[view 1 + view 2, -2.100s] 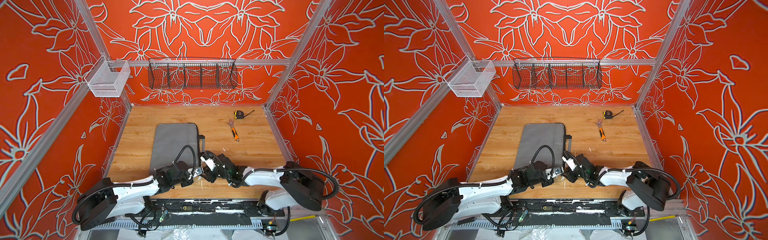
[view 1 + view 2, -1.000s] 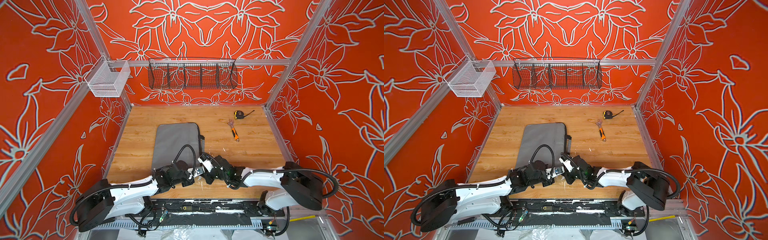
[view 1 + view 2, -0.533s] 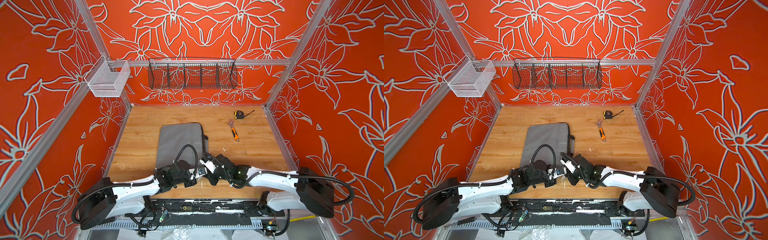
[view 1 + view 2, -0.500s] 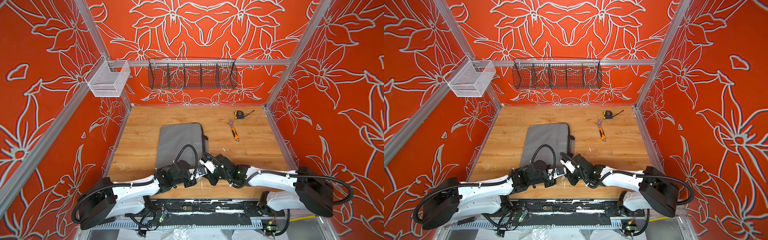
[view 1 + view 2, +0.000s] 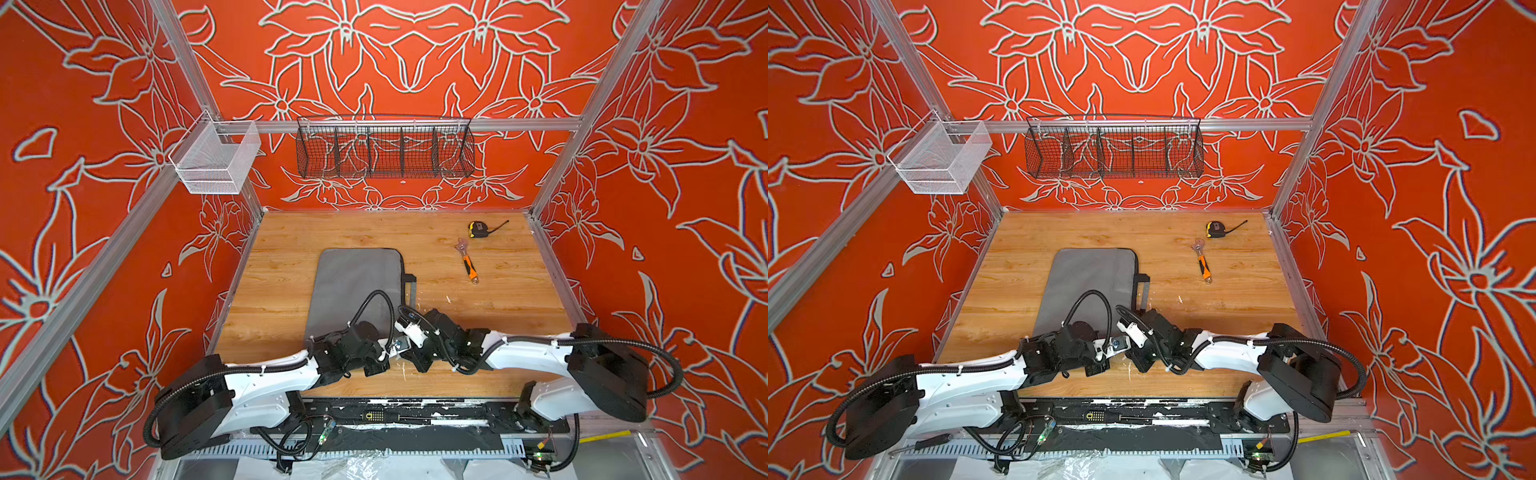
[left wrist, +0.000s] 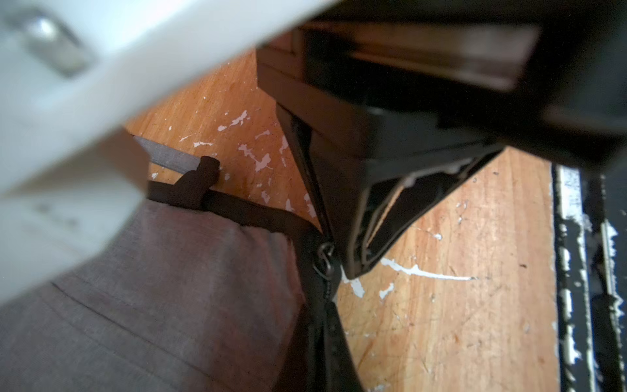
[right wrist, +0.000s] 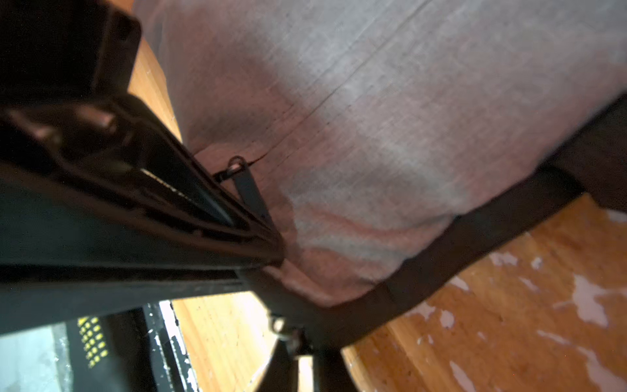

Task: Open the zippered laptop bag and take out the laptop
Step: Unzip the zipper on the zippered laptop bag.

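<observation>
The bag (image 5: pixel 357 286) has been dragged slightly rightward. Its corner is pinched by the left gripper (image 6: pixel 325 315), and the pull (image 7: pixel 249 191) is seemingly clamped by the right gripper (image 7: pixel 274 249). Nothing is unzipped yet. The laptop, unseen, is judged to be inside.

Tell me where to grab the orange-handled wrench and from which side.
Take the wrench by its orange handle, from straight above, closing across its narrow width. It lies flat on the table, running roughly front to back with its head at the far end and bare wood along both long sides.
</observation>
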Motion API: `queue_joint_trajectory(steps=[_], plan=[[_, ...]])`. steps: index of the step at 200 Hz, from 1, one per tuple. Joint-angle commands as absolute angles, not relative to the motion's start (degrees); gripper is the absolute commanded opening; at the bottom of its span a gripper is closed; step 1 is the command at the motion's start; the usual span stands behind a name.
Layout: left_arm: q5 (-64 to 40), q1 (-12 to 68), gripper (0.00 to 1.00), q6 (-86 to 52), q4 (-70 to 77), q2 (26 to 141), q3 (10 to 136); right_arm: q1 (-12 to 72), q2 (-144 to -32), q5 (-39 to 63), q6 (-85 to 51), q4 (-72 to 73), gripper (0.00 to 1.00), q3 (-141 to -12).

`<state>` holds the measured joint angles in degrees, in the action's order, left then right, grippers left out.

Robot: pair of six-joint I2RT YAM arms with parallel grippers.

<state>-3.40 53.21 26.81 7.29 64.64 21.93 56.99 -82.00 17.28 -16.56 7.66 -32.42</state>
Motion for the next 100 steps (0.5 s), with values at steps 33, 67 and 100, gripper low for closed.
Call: queue_joint_trajectory(steps=[33,67,100], plan=[[-2.51,52.90,0.00,26.61,10.80,63.46,21.24,57.18,-81.02,18.02,-18.36,9.44,0.00,-32.57],[-3.33,52.99,0.00,25.70,11.59,63.98,20.02,55.81,-76.74,15.99,-16.18,-1.42,0.00,-33.55],[-3.40,53.17,0.00,25.06,12.66,63.21,18.75,51.24,-73.53,18.43,-13.83,-8.96,0.00,-33.20]])
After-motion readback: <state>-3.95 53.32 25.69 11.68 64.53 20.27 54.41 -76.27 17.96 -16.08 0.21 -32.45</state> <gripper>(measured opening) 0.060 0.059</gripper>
